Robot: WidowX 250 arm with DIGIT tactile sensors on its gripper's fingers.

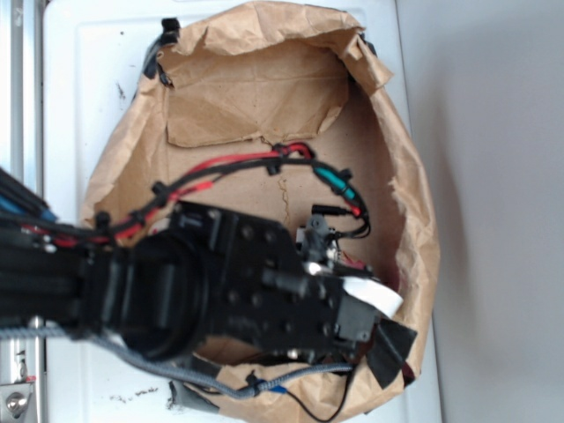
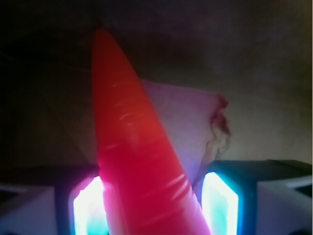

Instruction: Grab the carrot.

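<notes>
Gripper (image 2: 154, 208) clenched on carrot (image 2: 132, 156), seen only in wrist view; arm (image 1: 176, 282) reaches down into paper bag (image 1: 264, 97).

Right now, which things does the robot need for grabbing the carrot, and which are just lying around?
For the job:
- the carrot, standing between the claw's fingers
- the claw

Just lying about:
- the brown paper bag around the arm
- a pale crumpled scrap behind the carrot

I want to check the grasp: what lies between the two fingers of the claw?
The carrot lies between the claw's fingers, its tip pointing away. The wrist view shows this.
</notes>
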